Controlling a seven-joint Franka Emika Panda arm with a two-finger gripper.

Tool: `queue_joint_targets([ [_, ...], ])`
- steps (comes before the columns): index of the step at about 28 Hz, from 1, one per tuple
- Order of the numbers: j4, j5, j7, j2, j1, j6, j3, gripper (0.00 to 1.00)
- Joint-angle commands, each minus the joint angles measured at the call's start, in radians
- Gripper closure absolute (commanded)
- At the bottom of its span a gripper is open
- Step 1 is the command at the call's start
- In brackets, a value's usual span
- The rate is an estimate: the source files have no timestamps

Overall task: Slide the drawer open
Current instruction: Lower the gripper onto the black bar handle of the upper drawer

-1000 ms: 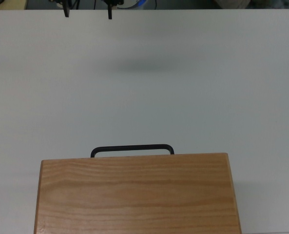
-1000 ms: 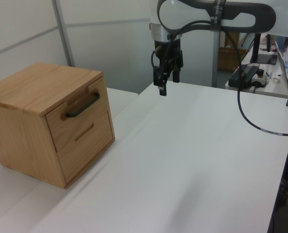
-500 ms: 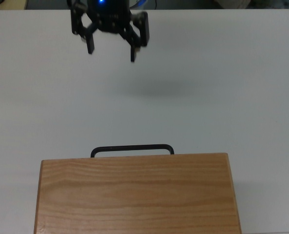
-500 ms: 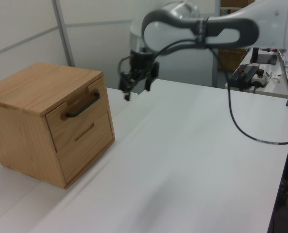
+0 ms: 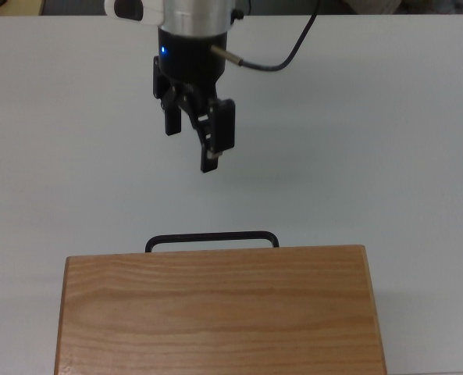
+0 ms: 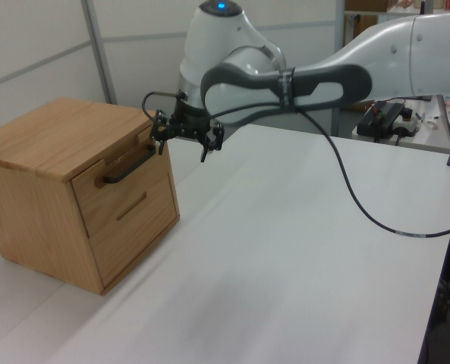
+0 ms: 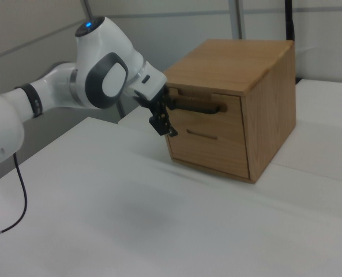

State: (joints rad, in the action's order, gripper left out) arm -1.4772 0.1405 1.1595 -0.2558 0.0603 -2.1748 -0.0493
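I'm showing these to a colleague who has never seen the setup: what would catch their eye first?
Probably the white arm reaching low across the table, its black gripper with open fingers hanging just short of the drawer. Next, the wooden cabinet itself, its drawer shut and the black bar handle untouched.

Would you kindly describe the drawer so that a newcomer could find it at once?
On the white table stands a wooden cabinet. The drawer is the upper panel of its front face. It alone carries a black bar handle; the panel below has only a slot.
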Motion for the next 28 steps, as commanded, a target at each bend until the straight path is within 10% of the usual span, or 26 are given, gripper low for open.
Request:
queue_joint_targets([
  [1,0.029,0.059,0.212,-0.060,0.019,-0.069,0.002,0.03],
  [19,0.159,0.087,0.348,-0.197,0.026,-0.261,0.002,0.17],
  [28,0.175,0.125,0.359,-0.244,0.027,-0.270,0.003,0.41],
])
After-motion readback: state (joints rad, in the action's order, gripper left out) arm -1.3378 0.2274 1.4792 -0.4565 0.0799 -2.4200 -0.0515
